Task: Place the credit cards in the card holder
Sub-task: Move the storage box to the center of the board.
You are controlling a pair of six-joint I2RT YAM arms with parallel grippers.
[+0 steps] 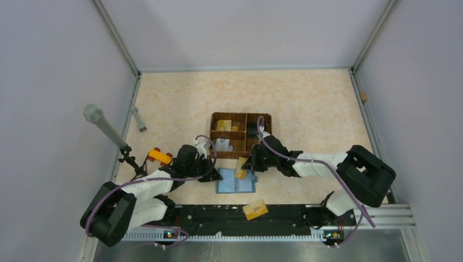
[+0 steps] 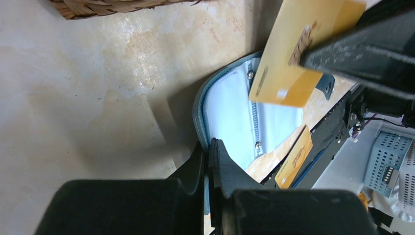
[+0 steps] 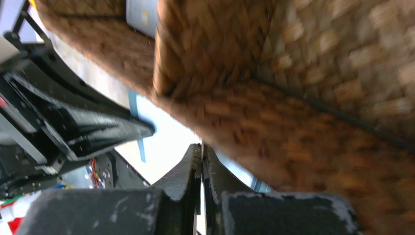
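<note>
- Pinning the card holder (image 1: 245, 186) flat looks like the left gripper's (image 1: 217, 176) whole job right now. Its jaws are clenched on the holder's left edge, and the holder lies open on the table, pale blue side up.
- The right gripper (image 1: 247, 165) hangs over the holder's far edge, jaws grasping a gold card (image 1: 241, 171). From the left wrist the card sits tilted, its low corner above the holder's inside. I can't tell if it's touching.
- My guess at the step in hand is getting that card into a pocket. I'd line its leading edge up with the pocket mouth first, then slide it in shallow rather than stabbing down.
- Honestly I can't make out the pocket slit, only the line of hardware down the holder's fold, so go slow and feel for it.
- If the left side lets go, I'd expect the holder to skid or flip shut.
- Don't release the card until it's well seated, or it'll likely pop back out.
- More to come after this one: a second gold card (image 1: 255, 209) lies on the rail (image 1: 295, 213) just on the near side of the holder. Other cards (image 1: 224, 126) sit in the basket (image 1: 235, 154) just beyond the holder.
</note>
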